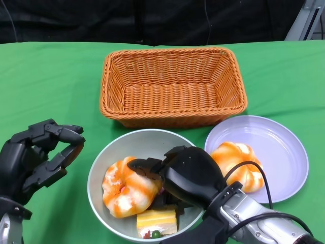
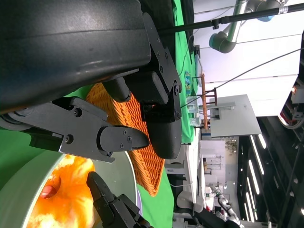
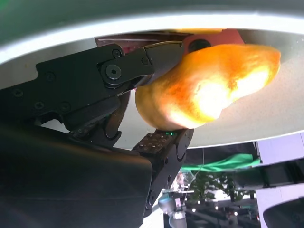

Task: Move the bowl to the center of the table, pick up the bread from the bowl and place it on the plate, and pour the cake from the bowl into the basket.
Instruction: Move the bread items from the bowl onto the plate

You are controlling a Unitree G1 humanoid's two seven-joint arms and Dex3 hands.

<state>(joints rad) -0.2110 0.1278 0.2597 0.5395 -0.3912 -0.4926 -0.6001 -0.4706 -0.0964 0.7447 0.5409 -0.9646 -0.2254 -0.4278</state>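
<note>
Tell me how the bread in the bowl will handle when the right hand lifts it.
The bread looks puffy, so probably light and squashable. Its rounded, glazed surface may slip between the right hand's fingers. It leans against the cake in the bowl, so lifting may nudge that.

Green table [image 1: 45, 86]: basket [image 1: 172, 86] at the back, bowl [image 1: 104, 165] in front, plate [image 1: 287, 152] beside bowl.

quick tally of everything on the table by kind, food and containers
bread: 2 (one in the bowl, one on the plate)
cake: 2
bowl: 1
plate: 1
basket: 1
total: 7
</note>
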